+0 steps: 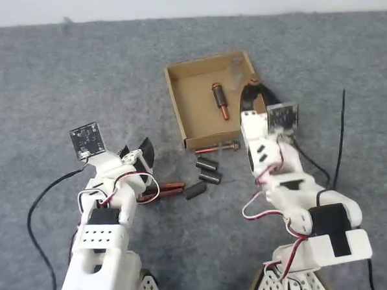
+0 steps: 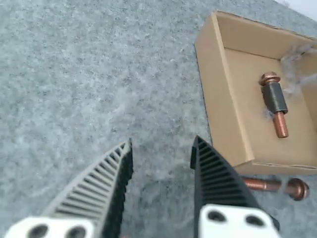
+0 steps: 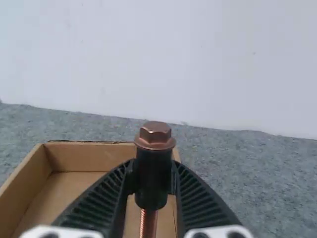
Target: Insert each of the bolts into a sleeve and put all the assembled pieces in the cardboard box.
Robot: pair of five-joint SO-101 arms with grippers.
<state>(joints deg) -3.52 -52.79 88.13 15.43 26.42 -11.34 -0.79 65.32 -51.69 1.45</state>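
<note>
Over the cardboard box's [image 1: 175, 102] right-hand wall, the right claw [image 3: 153, 171] clamps a sleeved bolt [image 3: 153, 158] (head past the fingertips). One assembled piece [image 1: 220, 99] lies inside the box. A loose bolt [image 1: 217, 147] hugs the near wall, with three sleeves [image 1: 207, 164] just this side of it. The left claw [image 2: 161, 148] gapes wide over bare carpet [image 2: 74, 74], apart from the box.

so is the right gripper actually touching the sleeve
Touching. The right wrist view shows the right gripper clamped on both sides of the sleeve, with the bolt through it.
</note>
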